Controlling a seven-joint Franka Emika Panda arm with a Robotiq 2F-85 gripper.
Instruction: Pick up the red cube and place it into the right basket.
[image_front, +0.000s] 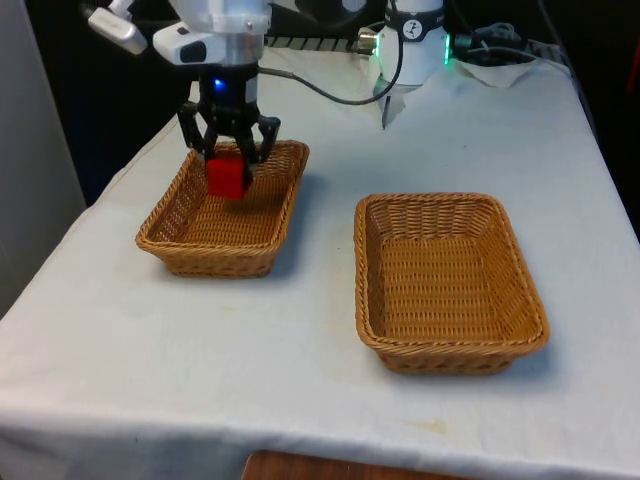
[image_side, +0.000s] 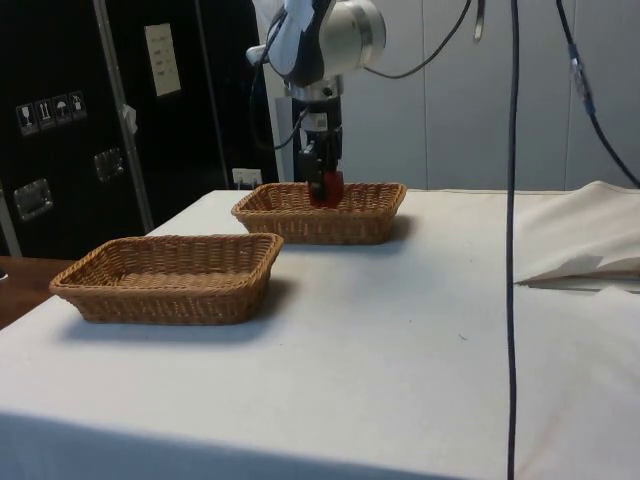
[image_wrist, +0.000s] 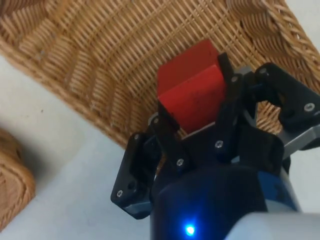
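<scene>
Nearest the front camera, a wicker basket (image_front: 450, 282) sits on the white-clothed desk (image_front: 300, 380), on the front view's right, and nothing lies in it. In the side view it is the closer basket (image_side: 168, 274). Taking right as the robot's own, this one would lie on the robot's left, so whether it or the other is the task's "right basket" is not settled by the pictures.

Farther back, on the front view's left, stands a second wicker basket (image_front: 222, 208), well apart from the first. Over its rear part hangs the gripper (image_front: 229, 158), its two fingers pinching the red cube (image_front: 227, 176) from either side. The wrist view shows the red cube (image_wrist: 192, 91) clamped between the fingers with the woven floor of that basket beneath it; the side view puts the cube (image_side: 331, 187) about level with the rim, seemingly clear of the floor.

So the step in hand appears to be carrying or lowering the held cube. If this far basket is the goal, the next move calls for a short descent and then letting go. If the near one is meant, it calls for a lift above the rim and a sideways carry first.
</scene>
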